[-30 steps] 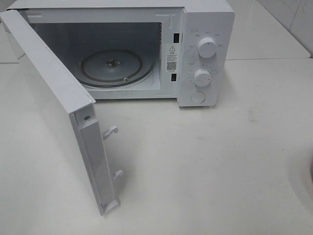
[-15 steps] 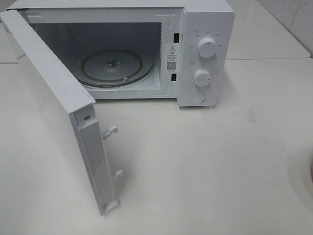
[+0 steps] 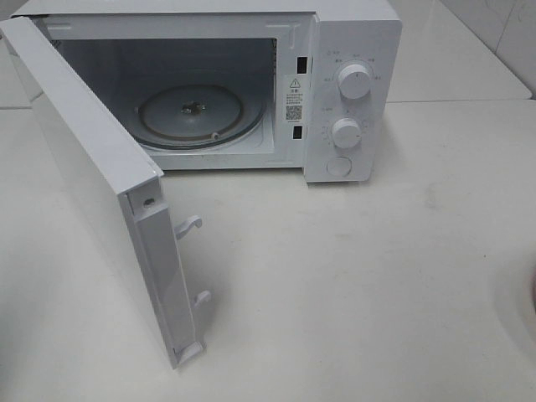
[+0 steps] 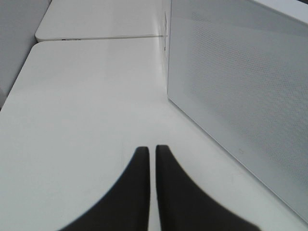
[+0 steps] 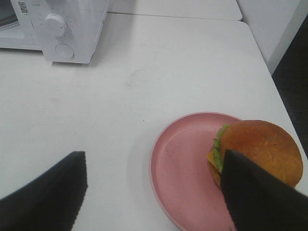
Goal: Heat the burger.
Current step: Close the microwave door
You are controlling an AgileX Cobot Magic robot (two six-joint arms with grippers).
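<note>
1. The left pincer [image 4: 150,150] is closed with nothing in it: its two dark fingers stand side by side with only a thin slit between them, above bare white counter [image 4: 86,110].
2. Just beside the left pincer, on one side of its wrist view, the perforated white face of the microwave door [image 4: 240,96] runs along as a wall standing on the counter.
3. The right pincer [image 5: 154,166] is spread wide and holds nothing; one dark ridged finger [image 5: 48,187] shows at each lower corner of its wrist view.
4. The burger [image 5: 257,151], with a glossy brown bun, green lettuce and a strip of yellow cheese, sits on a round pink plate [image 5: 180,163] directly under the right pincer, toward the plate's edge. One finger overlaps the burger's near side in the view; whether it touches is not clear.
5. Ahead of the right pincer and well apart from the plate stands the white microwave [image 5: 72,29], showing a dial [image 5: 55,24] and a round button [image 5: 64,50].
6. In the high view the microwave [image 3: 352,92] has its door [image 3: 100,193] swung fully open, exposing the glass turntable [image 3: 191,115] in the cavity.
7. Neither pincer shows in the high view; only a sliver of the pink plate [image 3: 533,306] shows at its right edge.
</note>
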